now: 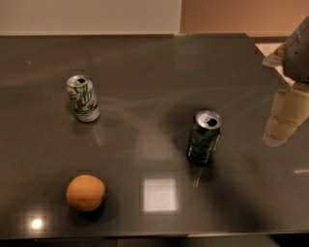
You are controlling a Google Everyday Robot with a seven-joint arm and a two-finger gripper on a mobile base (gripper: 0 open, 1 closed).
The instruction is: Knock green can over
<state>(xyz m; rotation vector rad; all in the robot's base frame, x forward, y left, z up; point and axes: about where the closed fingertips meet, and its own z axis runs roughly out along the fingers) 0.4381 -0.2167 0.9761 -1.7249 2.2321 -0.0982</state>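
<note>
One orange (85, 192) sits near the front-left corner of the counter (159, 62). There are two cans. The green can (204, 136) stands upright, right of the counter's middle; it is dark green with pale swirls, and its silver top has a dark opening. One gripper (286, 118) hangs over the right edge, apart from that can and partly cut off; open or closed, I cannot tell. Farther back, toward the left edge, stands a white can (83, 98).

Dark glossy table (145, 62); white wall (87, 14), peach wall (231, 14) behind.
</note>
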